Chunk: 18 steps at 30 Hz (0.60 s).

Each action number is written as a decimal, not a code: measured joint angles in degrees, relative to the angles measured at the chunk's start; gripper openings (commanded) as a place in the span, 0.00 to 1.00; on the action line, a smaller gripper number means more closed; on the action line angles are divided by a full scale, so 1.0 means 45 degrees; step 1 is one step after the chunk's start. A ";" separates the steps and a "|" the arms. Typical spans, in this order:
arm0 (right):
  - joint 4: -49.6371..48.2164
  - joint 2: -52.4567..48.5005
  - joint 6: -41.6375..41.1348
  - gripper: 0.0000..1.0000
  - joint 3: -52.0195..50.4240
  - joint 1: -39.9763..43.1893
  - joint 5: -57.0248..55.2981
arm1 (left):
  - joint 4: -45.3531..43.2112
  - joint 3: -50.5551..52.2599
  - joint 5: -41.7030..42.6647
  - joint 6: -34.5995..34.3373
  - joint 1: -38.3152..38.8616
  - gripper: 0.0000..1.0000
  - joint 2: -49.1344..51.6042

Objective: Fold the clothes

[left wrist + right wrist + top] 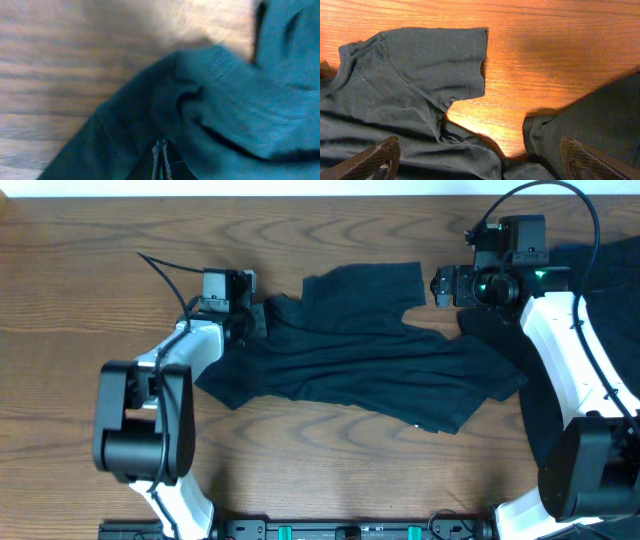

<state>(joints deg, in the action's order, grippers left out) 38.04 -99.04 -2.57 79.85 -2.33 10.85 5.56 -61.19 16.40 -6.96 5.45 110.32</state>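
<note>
The clothes include a dark navy T-shirt [350, 350] lying spread and wrinkled across the middle of the wooden table. My left gripper [243, 320] is at the shirt's left end, shut on a pinch of its fabric [225, 100] that tents up around the closed fingertips [161, 150]. My right gripper [443, 285] hangs open well above the table near the shirt's right side. In the right wrist view its two fingers [375, 160] stand wide apart, with nothing between them but cloth below. One short sleeve [440, 60] lies flat on the wood ahead of it.
A second dark garment [610, 280] lies at the right edge under the right arm; its edge [600, 115] shows beside the right finger. Bare wood [80, 280] spreads to the left and front. The table's back edge runs along the top.
</note>
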 measured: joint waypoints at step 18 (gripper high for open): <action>0.0015 0.0000 0.0000 0.99 0.0000 0.0000 -0.0053 | 0.2399 -0.0559 -0.1904 -0.1282 -0.1860 0.06 -0.0010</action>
<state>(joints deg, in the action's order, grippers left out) 38.11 -99.04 -2.57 79.85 -2.33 10.61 16.36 -63.70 7.84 -12.73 -2.92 110.28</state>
